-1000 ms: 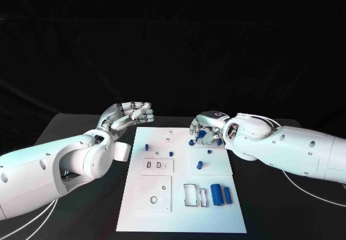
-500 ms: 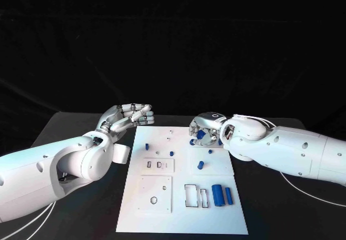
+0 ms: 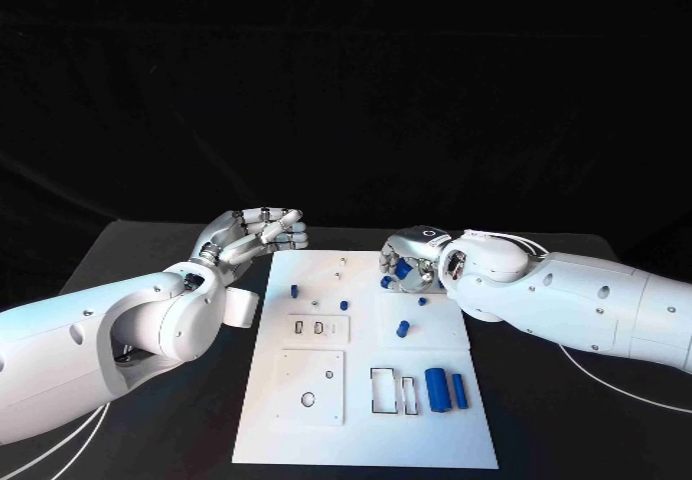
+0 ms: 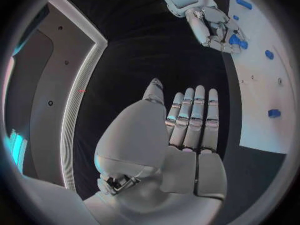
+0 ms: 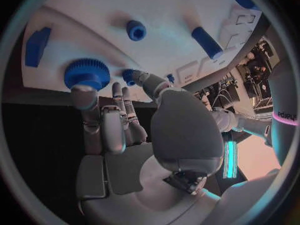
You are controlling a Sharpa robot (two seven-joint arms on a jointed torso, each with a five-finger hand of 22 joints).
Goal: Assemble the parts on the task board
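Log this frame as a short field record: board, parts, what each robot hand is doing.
board: white rectangular task board mid-table, on the black table
parts: blue round toothed gear at the board's far right edge; two blue bars near right
left robot hand: raised beside the board's far left corner, fingers curled, holding nothing
right robot hand: over the far right edge, fingertips at the gear; grip unclear

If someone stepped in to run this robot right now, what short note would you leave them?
Left hand: holds nothing, fingers curled, raised off the task board's far left corner.
Right hand: at the board's far right corner, fingertips on a blue gear; firm grip unclear.
Parts: small blue pegs stand mid-board; two blue bars lie loose near the right edge beside rectangular slots.
Done: some pegs seated.
Left: gear, bars, open slots.
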